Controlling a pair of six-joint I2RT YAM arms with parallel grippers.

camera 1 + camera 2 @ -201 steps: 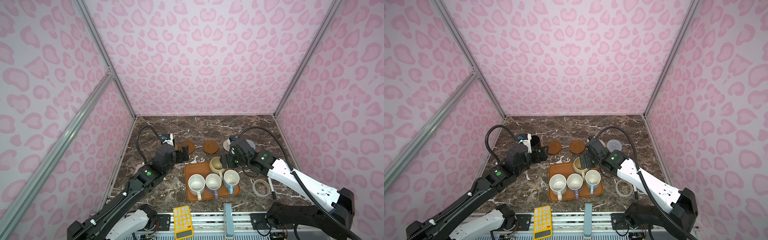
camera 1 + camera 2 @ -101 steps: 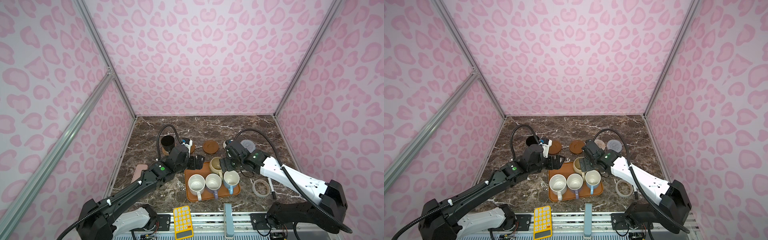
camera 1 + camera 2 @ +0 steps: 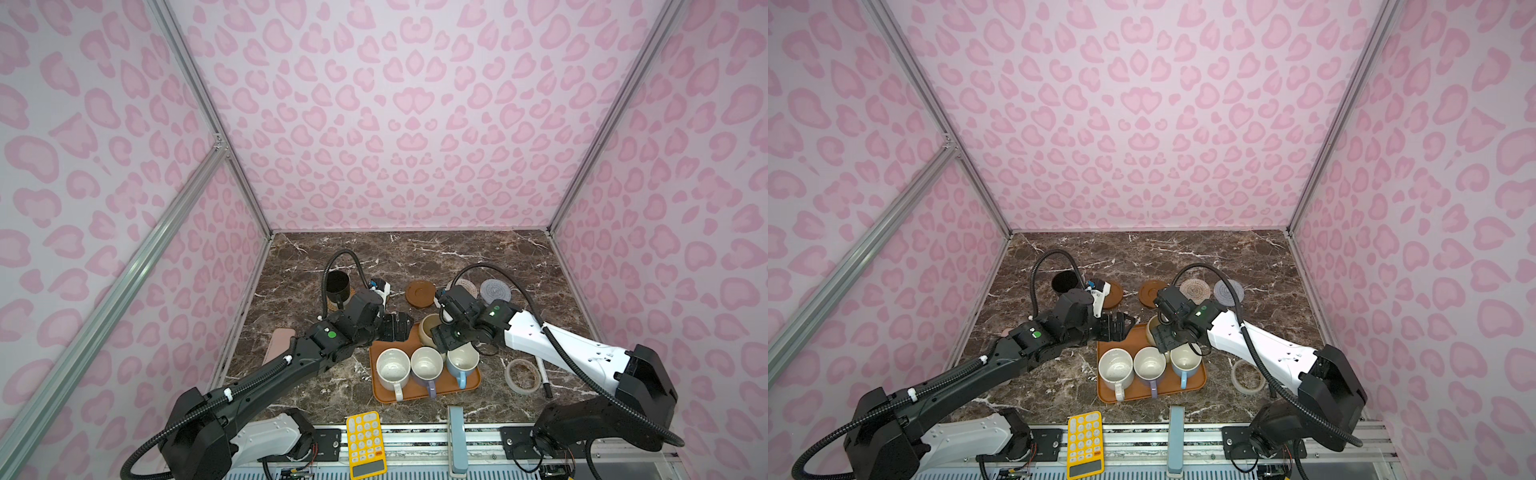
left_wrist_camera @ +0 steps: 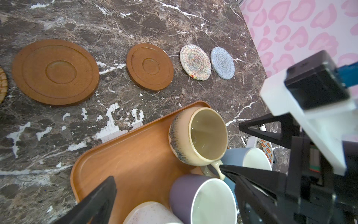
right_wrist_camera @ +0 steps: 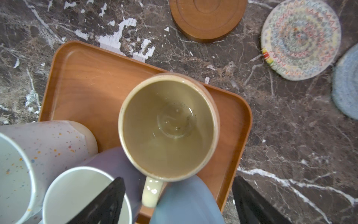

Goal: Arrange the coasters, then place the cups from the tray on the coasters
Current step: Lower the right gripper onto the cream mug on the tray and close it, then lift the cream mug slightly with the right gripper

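While the right gripper (image 5: 178, 182) is closing, fingers either side of the cream-yellow mug's (image 5: 168, 126) handle, that mug sits at the tray's (image 5: 77, 77) 12 o'clock edge in both top views. Left gripper (image 3: 398, 327): released, empty, at the tray's 10 o'clock corner. Black mug (image 3: 337, 286): off-tray toward 10 o'clock, on the rattan coaster (image 4: 2, 83).

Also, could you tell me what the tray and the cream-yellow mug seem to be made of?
The tray looks like wood or wood-look laminate, satin finish: faint grain streaks show. The cream-yellow mug looks like glazed ceramic: glossy highlights inside, dark speckling on the outer wall near the base.
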